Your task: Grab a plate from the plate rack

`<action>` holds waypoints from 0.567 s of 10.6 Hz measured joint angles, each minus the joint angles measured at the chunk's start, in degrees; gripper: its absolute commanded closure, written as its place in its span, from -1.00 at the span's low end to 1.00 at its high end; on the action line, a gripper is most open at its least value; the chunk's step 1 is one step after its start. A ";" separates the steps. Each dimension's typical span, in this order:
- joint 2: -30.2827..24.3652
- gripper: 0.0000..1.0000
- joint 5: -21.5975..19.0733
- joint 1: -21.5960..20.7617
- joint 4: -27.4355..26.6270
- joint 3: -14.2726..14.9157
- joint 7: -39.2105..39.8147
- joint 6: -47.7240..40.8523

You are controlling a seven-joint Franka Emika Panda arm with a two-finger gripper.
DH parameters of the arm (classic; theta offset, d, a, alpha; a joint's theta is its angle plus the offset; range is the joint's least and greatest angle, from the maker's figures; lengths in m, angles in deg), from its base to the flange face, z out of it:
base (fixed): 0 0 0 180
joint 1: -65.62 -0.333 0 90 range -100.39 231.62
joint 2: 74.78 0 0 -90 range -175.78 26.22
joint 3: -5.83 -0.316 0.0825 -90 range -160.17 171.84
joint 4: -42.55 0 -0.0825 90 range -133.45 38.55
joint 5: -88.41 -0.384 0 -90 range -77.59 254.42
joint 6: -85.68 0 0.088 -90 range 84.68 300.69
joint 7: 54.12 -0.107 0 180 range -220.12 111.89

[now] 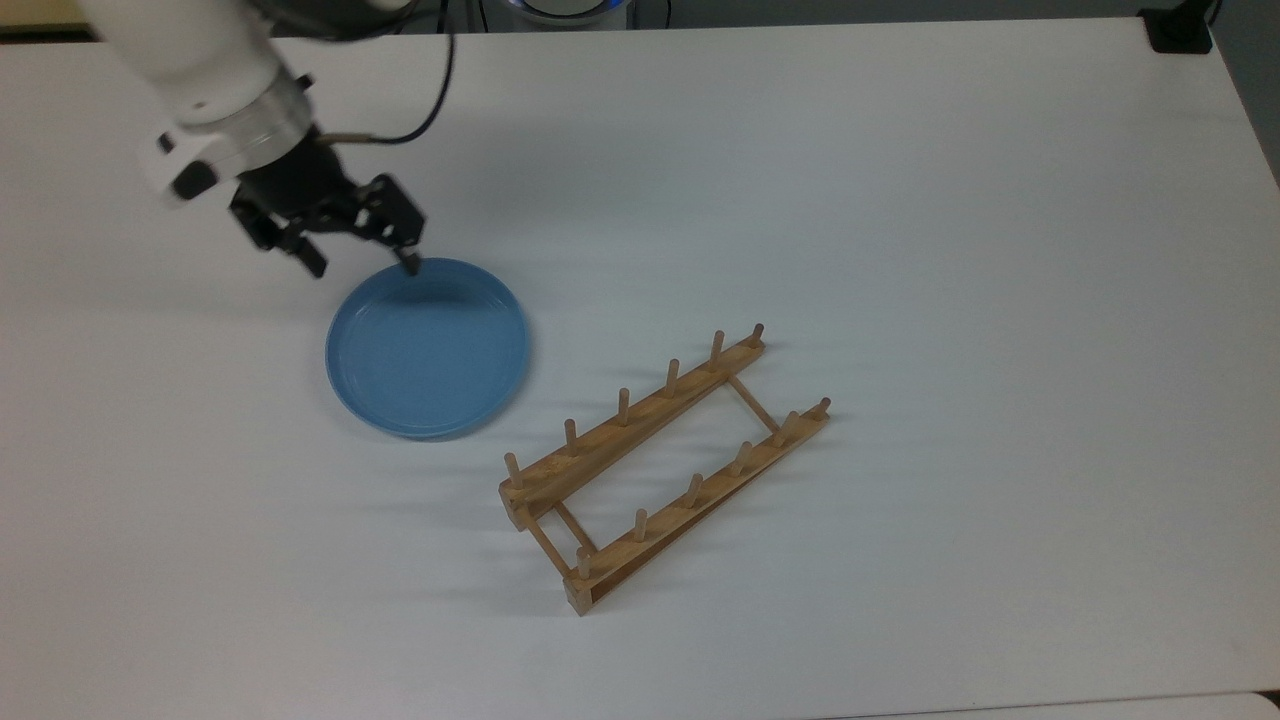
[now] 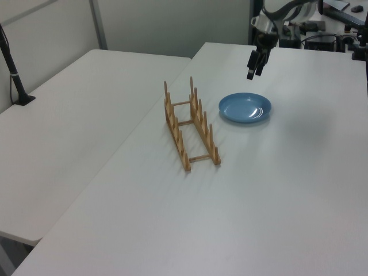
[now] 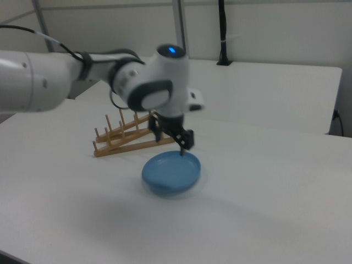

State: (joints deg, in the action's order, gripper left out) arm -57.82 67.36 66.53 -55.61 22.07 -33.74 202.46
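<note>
White table (image 1: 900,200), blue plate (image 1: 428,350) lying flat on it, wooden plate rack (image 1: 660,470) standing nearby

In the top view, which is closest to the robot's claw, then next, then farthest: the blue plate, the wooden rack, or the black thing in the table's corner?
From the gripper:
1. Plate, just below it.
2. Plate rack, lower right, mid-table.
3. Black thing, far top-right corner.

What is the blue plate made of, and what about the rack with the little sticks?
The plate looks like glossy plastic or glazed ceramic; its smooth shine fits either. The plate rack looks like bare light-brown wood, with grain-coloured rails and round pegs.
</note>
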 measured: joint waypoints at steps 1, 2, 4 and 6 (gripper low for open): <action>-2.28 -1.00 5.65 -2.09 0.95 -1.37 -5.49 -3.14; -4.42 -1.00 11.17 -3.38 1.92 -3.82 -11.22 -5.11; -8.33 -1.00 21.33 -4.29 2.89 -8.68 -20.21 -7.39; -11.99 -1.00 24.44 -4.30 4.25 -11.78 -22.35 -15.84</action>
State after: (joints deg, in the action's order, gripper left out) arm -69.80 91.80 62.23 -51.36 10.29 -56.08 186.62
